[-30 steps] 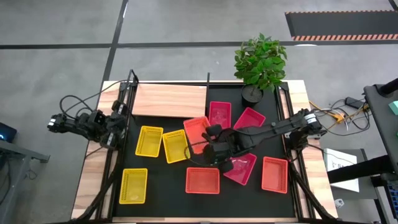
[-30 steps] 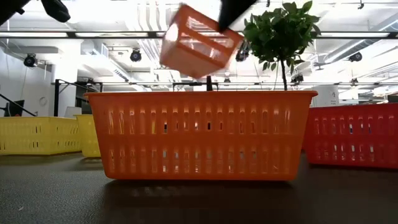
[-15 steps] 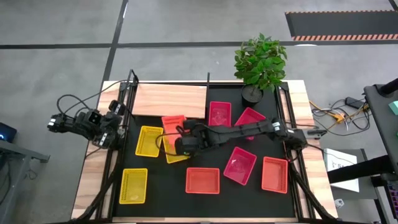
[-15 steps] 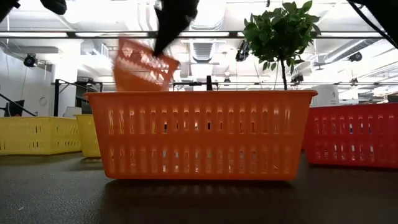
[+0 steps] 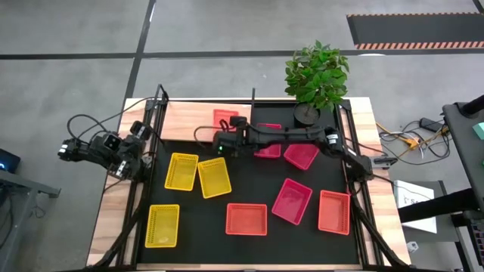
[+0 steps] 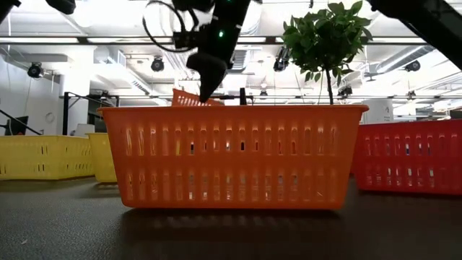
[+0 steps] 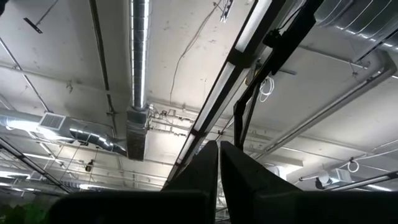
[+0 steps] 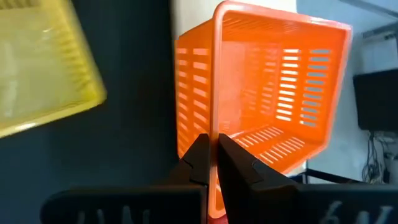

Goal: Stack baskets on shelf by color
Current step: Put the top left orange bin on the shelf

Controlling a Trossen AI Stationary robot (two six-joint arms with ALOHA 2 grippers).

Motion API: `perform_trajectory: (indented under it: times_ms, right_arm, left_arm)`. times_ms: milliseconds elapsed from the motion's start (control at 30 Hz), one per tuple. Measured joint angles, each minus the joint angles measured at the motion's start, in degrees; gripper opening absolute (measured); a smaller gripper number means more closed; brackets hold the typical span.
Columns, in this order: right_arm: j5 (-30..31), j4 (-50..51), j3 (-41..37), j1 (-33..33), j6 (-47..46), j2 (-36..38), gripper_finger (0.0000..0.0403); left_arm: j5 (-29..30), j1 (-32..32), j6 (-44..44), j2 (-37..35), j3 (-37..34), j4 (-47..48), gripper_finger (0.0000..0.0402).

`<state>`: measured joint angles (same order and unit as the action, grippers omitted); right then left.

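Black matting covers most of the desk [image 5: 363, 113], and at its far left corner lies the light-wood shelf [image 5: 189, 121] where our stacks are meant to go. We have one orange basket [image 8: 267, 106] pinched by its rim between the right gripper's [image 8: 211, 155] fingers [image 8: 200, 163], which are closed to a thin slit on the plastic edge. From above, that basket sits over the shelf's right end, just beyond the fingertips, and the low view shows it tilted, with only a corner peeking over the nearer orange basket [image 6: 234, 155].

We judge the main risk to be the release. The basket hangs from a single rim and leans, so if the fingers open while it is tilted or not fully down, it may tip onto its side or slide off the shelf edge onto the mat. The grip is narrow and off-centre, so the thin mesh wall could also flex and twist out early.

Close beside the fingers, toward the right arm's base, lie two pinkish-red baskets [image 5: 300, 155]; the long outstretched arm passes right over them and could drag one as it withdraws. Two yellow baskets [image 5: 214, 177] rest just nearer than the fingers, another yellow [image 5: 162, 225] is well off, and the potted plant [image 5: 316, 75] stands at the far right.

Our left gripper [image 7: 218, 163] waits off the desk's left edge, pointed at the ceiling, its fingers nearly together on nothing.
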<state>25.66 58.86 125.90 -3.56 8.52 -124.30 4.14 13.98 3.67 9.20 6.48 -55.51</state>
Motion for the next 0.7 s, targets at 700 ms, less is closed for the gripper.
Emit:
perform_trajectory:
  times_ms: [700]
  right_arm:
    - [0.03,-1.19,0.06,-5.87,0.37,-4.54,0.0087]
  left_arm:
    - [0.04,0.00,-4.29,-0.66,-0.09,-1.03,0.0002]
